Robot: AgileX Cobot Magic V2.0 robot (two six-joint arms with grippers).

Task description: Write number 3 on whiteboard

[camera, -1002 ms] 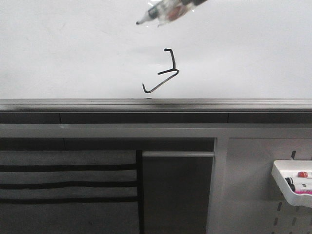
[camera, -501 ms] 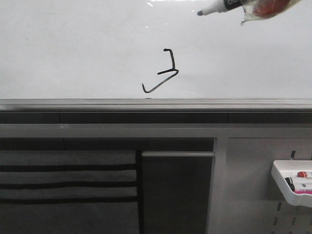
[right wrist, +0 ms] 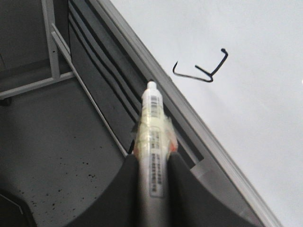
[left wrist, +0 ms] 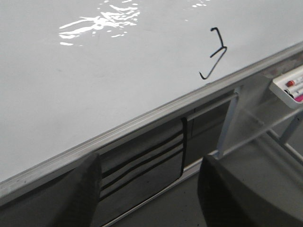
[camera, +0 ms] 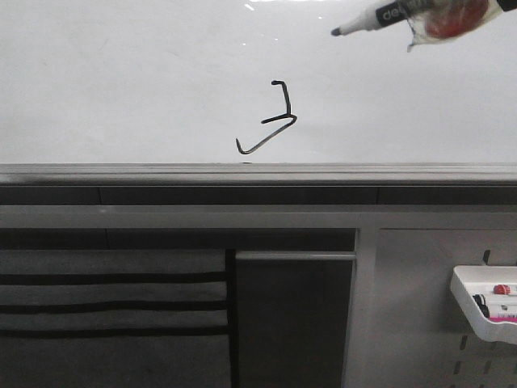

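Note:
The number 3 (camera: 276,118) is a thin, crooked black stroke low on the whiteboard (camera: 121,81), just above its edge strip. It also shows in the left wrist view (left wrist: 215,53) and the right wrist view (right wrist: 203,71). My right gripper (right wrist: 152,158) is shut on a white black-tipped marker (right wrist: 154,127). In the front view the marker (camera: 376,16) hangs at the upper right, its tip off the board and well to the right of the 3. My left gripper (left wrist: 149,165) is open and empty, below the board's edge.
A grey metal edge strip (camera: 258,172) runs along the board's bottom. Below it are a dark striped panel (camera: 113,307) and a grey pegboard panel (camera: 420,339) with a white tray (camera: 464,299) holding markers, also in the left wrist view (left wrist: 280,92).
The marker moved from above the 3 to the upper right, away from the stroke, then dipped slightly. The 3 is unchanged.

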